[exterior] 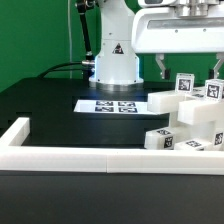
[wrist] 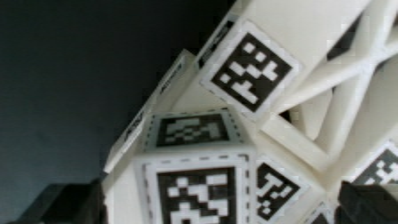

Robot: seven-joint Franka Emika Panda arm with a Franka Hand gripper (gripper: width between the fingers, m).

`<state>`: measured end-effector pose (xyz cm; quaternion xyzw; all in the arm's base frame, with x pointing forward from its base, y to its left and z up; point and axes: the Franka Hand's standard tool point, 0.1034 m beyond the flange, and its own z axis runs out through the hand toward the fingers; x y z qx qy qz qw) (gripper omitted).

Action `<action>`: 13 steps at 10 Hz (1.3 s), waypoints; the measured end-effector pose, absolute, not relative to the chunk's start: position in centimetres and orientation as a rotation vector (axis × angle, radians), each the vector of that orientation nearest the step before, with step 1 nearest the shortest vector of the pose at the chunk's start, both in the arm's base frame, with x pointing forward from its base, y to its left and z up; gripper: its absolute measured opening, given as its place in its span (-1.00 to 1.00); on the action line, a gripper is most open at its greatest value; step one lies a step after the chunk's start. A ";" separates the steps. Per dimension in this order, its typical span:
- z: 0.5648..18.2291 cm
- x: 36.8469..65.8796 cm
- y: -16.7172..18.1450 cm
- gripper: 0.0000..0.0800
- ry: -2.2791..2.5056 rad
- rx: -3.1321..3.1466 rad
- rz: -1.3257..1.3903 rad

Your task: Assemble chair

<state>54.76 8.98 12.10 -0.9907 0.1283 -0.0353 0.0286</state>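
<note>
Chair parts heaped under open jaws

The white chair parts (exterior: 192, 120) lie heaped at the exterior view's right, on the black worktop (exterior: 50, 100). The gripper (exterior: 190, 68) hangs just above them, jaws wide apart and gripping nothing. One marker board (exterior: 112, 105) lies nearby; a white border rail (exterior: 90, 157) runs along the front.

I'm in a robotics lab: my white arm base (exterior: 116, 60) is bolted to a black tabletop (exterior: 50, 105) w/ a white border rail (exterior: 90, 158), green backdrop (exterior: 35, 35), flat white marker board (exterior: 112, 105), square b/w tags on white plastic parts (exterior: 195, 115).
</note>
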 end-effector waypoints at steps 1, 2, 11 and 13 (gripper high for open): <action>12.1 54.8 8.8 0.62 0.316 -3.068 -0.148; 12.0 54.8 8.7 0.62 0.296 -3.071 -0.148; 11.9 54.9 8.5 -0.28 0.682 -2.979 -0.179; 11.9 54.9 8.6 -0.28 0.957 -2.881 -0.187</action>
